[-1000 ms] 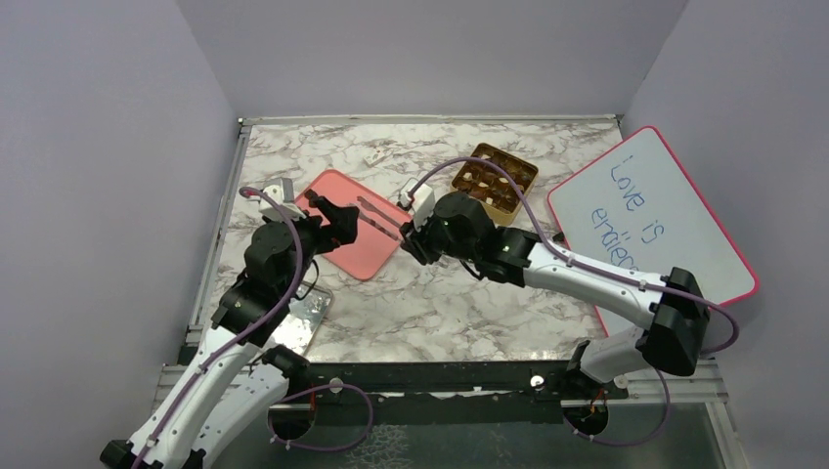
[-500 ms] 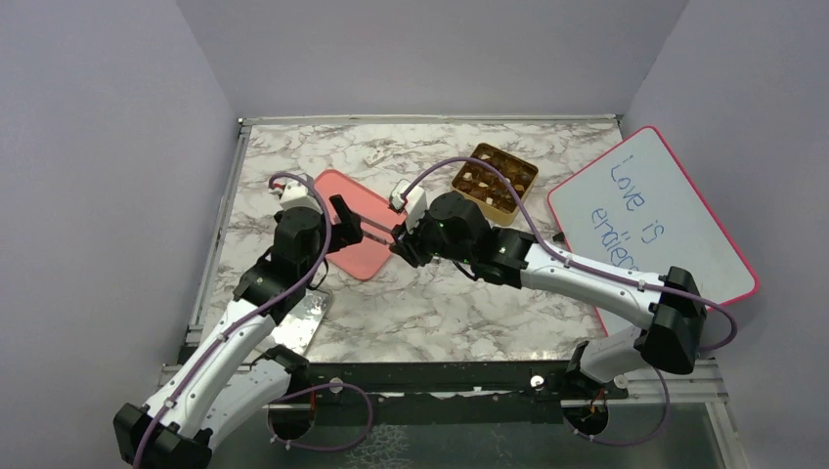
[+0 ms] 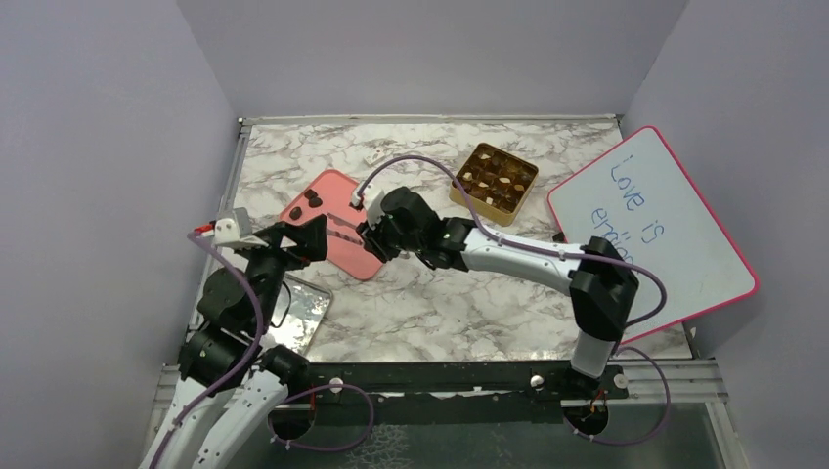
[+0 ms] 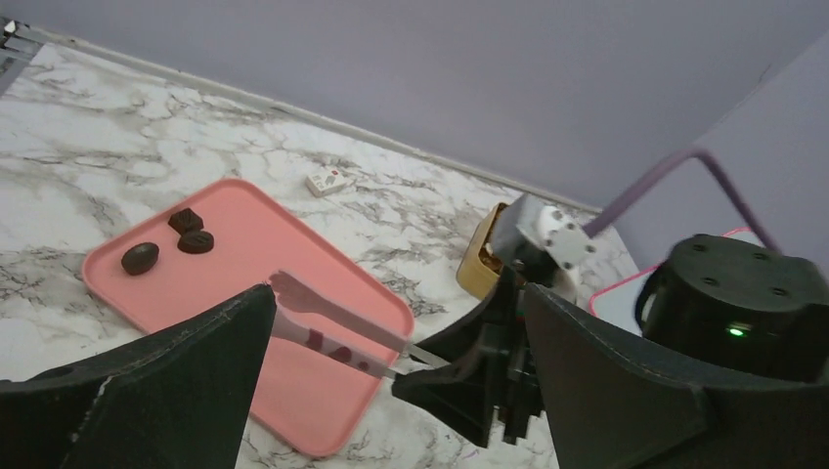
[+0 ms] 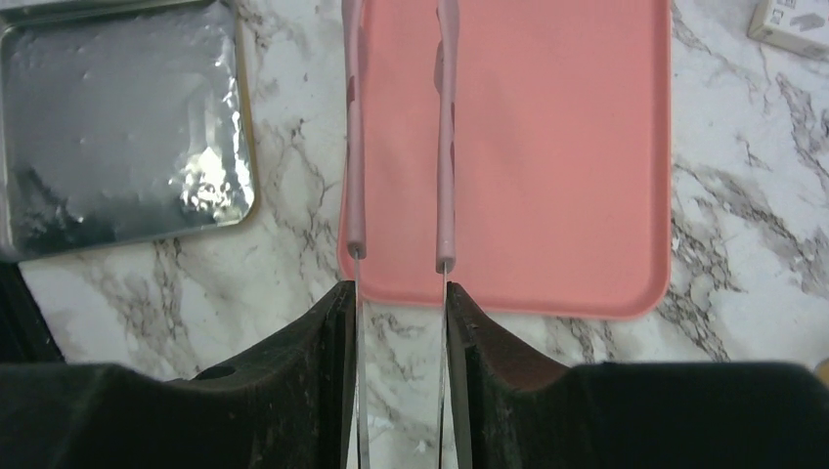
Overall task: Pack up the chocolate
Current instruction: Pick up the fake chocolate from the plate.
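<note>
Three dark pieces of chocolate lie at the far left corner of the pink tray, also visible from above as chocolate on the tray. My right gripper is shut on the pink tweezers, whose two arms stand apart over the tray. Nothing sits between the tweezers' tips. My left gripper is open and empty, hovering near the tray's near left edge, facing the right gripper. The gold box holds several pieces.
A silver lid lies on the marble left of the tray, near the left arm's base. A small white packet lies at the back. A pink-rimmed whiteboard leans at the right. Grey walls close in three sides.
The right gripper has carried the tweezers leftward over the tray. The left arm has pulled back toward the near left, uncovering the chocolate on the tray.
</note>
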Robot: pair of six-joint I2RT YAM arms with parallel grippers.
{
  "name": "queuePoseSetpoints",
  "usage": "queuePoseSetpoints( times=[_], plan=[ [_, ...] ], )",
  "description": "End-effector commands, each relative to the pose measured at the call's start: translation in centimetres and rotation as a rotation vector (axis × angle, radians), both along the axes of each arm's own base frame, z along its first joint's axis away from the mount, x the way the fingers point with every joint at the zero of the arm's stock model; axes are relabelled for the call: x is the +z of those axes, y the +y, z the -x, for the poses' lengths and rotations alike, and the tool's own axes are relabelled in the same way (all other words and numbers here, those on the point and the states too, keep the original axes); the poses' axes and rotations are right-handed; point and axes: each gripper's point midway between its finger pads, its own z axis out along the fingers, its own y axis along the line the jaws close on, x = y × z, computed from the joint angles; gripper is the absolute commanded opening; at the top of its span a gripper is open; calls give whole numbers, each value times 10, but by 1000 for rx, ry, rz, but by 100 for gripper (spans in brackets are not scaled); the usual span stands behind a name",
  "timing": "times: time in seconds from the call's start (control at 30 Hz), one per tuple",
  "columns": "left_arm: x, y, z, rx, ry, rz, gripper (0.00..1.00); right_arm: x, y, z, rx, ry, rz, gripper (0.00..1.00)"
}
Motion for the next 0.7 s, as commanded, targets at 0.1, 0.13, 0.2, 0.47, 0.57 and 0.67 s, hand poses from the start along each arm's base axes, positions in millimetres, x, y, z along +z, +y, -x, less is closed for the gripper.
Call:
queuePoseSetpoints(
  times=[0.1, 0.13, 0.2, 0.47, 0.57, 0.67],
  plan=[
    [-4, 31, 19, 96, -94, -30, 99, -9, 45, -42, -35, -50, 44, 40],
    [-6, 32, 20, 101, -99, -37, 99, -20, 51, -47, -35, -39, 64, 40],
    [-9, 37, 20, 119, -103, -53, 99, -28, 60, -52, -27, -25, 70, 40],
    [-3, 55, 30, 187, -149, -57, 99, -45, 89, -69, -4, -38, 72, 40],
    [-1, 57, 34, 193, -174, -38, 99, -53, 95, -77, -11, -45, 83, 40],
    [-2, 60, 36, 202, -182, -31, 99, -61, 98, -85, -22, -35, 97, 40]
  ],
)
